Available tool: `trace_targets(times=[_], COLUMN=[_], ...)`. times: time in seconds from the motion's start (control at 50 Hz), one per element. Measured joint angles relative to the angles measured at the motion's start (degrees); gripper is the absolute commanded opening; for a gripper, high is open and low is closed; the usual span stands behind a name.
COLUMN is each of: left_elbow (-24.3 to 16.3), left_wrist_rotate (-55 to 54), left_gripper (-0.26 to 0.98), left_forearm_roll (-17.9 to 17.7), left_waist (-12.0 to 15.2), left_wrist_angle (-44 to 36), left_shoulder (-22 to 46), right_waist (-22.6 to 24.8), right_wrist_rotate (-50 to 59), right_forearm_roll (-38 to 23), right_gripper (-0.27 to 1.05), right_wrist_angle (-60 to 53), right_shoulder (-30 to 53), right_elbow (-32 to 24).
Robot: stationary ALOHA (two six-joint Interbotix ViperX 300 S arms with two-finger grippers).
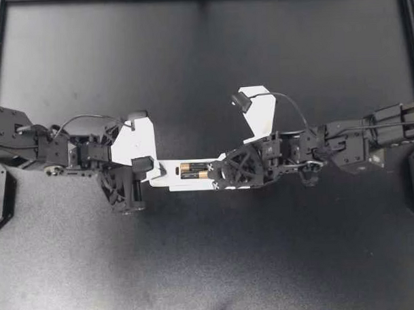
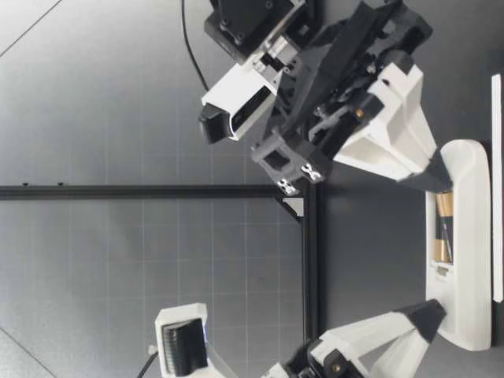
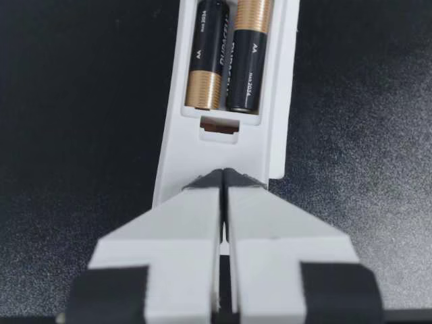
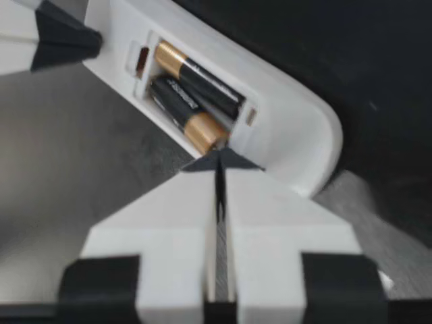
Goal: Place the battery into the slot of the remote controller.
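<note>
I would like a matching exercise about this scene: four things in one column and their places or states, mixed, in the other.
1. white plastic remote controller
2. two black-and-gold cylindrical batteries
3. left pincer
4. right pincer

A. shut, tip beside a battery's gold end
B. side by side, seated in the remote
C. shut, tip by the small brown notch
D. lying on the black table, compartment uncovered

Pairs: 1-D, 2-B, 3-C, 4-A

Two batteries [image 1: 194, 167] are sitting in one remote controller [image 1: 172, 183] at the frame's middle, and two grippers, the left gripper [image 1: 158, 171] and the right gripper [image 1: 218, 175], are pointing at it.
</note>
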Motion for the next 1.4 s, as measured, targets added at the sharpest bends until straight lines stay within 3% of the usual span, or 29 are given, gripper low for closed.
trace_targets(times=[0.26, 0.5, 0.64, 0.88, 1.4], left_elbow=[-0.8, -4.9, -7.1, -10.5, -13.4], left_wrist_rotate=[0.0, 0.3, 0.3, 0.4, 0.1], left_gripper=[-0.18, -0.18, -0.18, -0.18, -0.18], left_forearm_roll=[-0.2, -0.2, -0.2, -0.2, -0.1], left_waist=[0.0, 0.1, -0.4, -1.7, -1.8], left_wrist_angle=[0.3, 0.0, 0.0, 0.4, -0.4], left_shoulder=[0.0, 0.4, 2.4, 6.2, 11.1], right_waist=[-0.5, -0.9, -1.0, -1.0, -0.6], right_wrist_rotate=[-0.3, -3.5, -3.5, -3.6, -3.4], right_forearm_roll=[-4.0, -22.2, -27.7, -28.6, -28.6], right_gripper=[-0.11, -0.11, -0.11, -0.11, -0.11], right_wrist_angle=[1.0, 7.2, 12.7, 14.2, 11.0], right_shoulder=[-4.2, -10.6, -12.4, -12.4, -12.6], right_elbow=[2.5, 3.4, 3.5, 4.0, 4.4])
